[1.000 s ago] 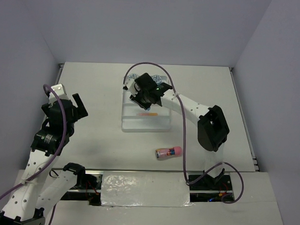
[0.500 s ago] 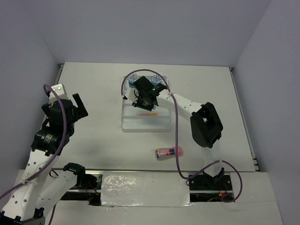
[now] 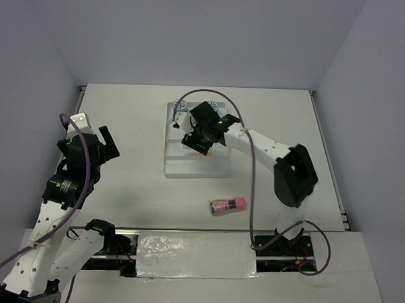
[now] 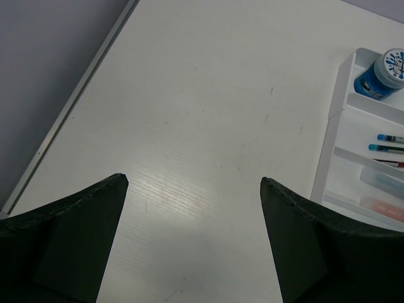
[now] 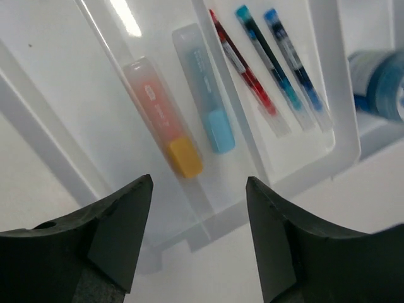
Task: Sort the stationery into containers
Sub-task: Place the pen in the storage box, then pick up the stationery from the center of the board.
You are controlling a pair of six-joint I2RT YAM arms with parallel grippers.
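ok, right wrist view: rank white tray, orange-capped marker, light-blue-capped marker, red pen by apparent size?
1. white divided plastic tray
2. translucent orange-capped marker and translucent light-blue-capped marker: look alike, not ranked
3. thin red pen

1. You are looking down on a white matte table (image 3: 134,189), its top marked with faint specks and scuffs.
2. Past the table's far edge rises a plain back wall (image 3: 193,38), pale lavender-grey.
3. A left wall (image 3: 25,85) and a right wall (image 3: 377,98) of the same colour stand along the table's sides, so you see it boxed in on three sides.
4. A thin grey rim (image 4: 67,107) runs along the table's left edge.
5. A soft glare (image 4: 170,189) lies on the table near that rim, and the light is even.
6. At the table's near edge lies a crinkled silvery sheet (image 3: 195,257).
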